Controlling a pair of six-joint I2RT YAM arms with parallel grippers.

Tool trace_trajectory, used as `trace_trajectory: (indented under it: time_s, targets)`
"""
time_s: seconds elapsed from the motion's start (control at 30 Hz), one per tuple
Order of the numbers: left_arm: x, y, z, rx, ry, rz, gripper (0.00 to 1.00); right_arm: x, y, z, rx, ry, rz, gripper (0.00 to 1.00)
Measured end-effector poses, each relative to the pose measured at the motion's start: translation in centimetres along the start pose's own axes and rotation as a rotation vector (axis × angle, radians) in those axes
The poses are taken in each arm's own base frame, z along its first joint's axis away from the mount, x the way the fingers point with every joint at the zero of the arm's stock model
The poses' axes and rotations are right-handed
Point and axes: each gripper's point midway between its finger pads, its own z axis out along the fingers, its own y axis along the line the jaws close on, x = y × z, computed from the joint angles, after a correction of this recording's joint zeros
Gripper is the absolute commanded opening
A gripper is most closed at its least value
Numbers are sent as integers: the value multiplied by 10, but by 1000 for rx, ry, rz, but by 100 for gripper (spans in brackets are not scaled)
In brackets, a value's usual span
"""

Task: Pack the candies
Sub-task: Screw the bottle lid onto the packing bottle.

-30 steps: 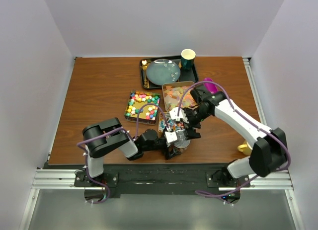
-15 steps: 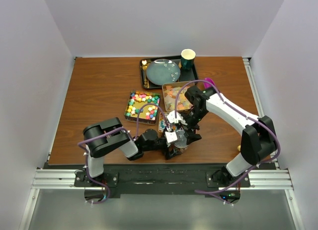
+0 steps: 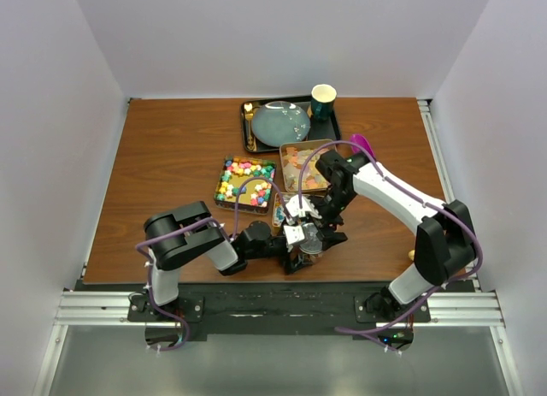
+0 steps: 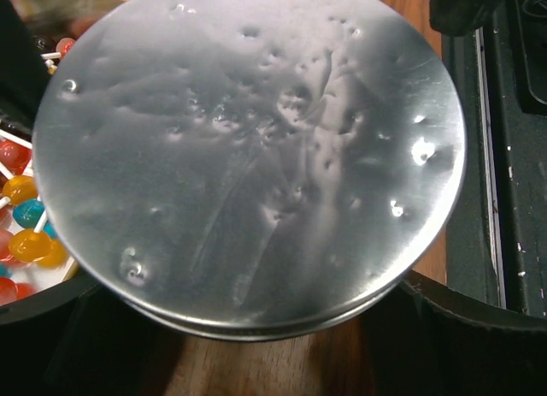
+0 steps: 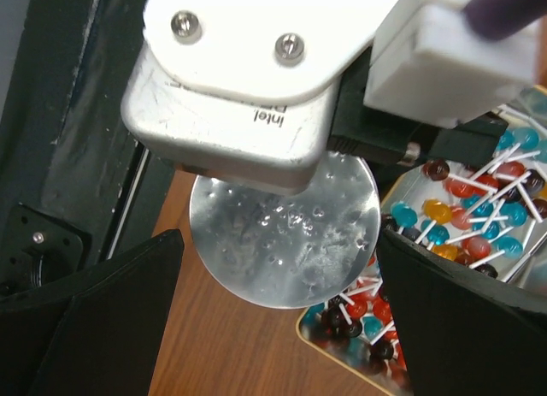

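Note:
A jar with a dented round silver lid (image 4: 248,156) stands near the table's front edge (image 3: 309,245). My left gripper (image 4: 265,332) lies low on the table, and its dark jaws clasp the jar under the lid from both sides. My right gripper (image 5: 278,263) hovers open above the lid (image 5: 291,242), its fingers (image 5: 102,319) apart from it on either side. Candies fill three trays: bright stars (image 3: 245,182), pale gummies (image 3: 301,163), and red, blue and orange lollipops (image 5: 479,216) right beside the jar (image 4: 26,233).
At the back, a black tray (image 3: 249,138) holds a grey-blue plate (image 3: 280,122) and a green cup (image 3: 323,99). A purple scoop (image 3: 361,143) lies behind the right arm. The left wrist's camera housing (image 5: 248,105) hangs over part of the lid.
My right arm has swung left over the gummy tray, its gripper staying above the jar. The purple scoop now shows more. The left arm and the jar have not moved.

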Motion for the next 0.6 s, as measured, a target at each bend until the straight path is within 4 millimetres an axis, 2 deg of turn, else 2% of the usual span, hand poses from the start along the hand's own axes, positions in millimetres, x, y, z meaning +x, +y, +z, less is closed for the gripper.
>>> trace_trajectory:
  time_s: [0.5, 0.6]
  targets:
    - [-1, 0, 4, 16, -6, 1, 0, 22, 17, -10, 109, 101, 26, 99]
    - [-1, 0, 4, 16, -6, 0, 0, 27, 27, -13, 101, 125, 64, 99]
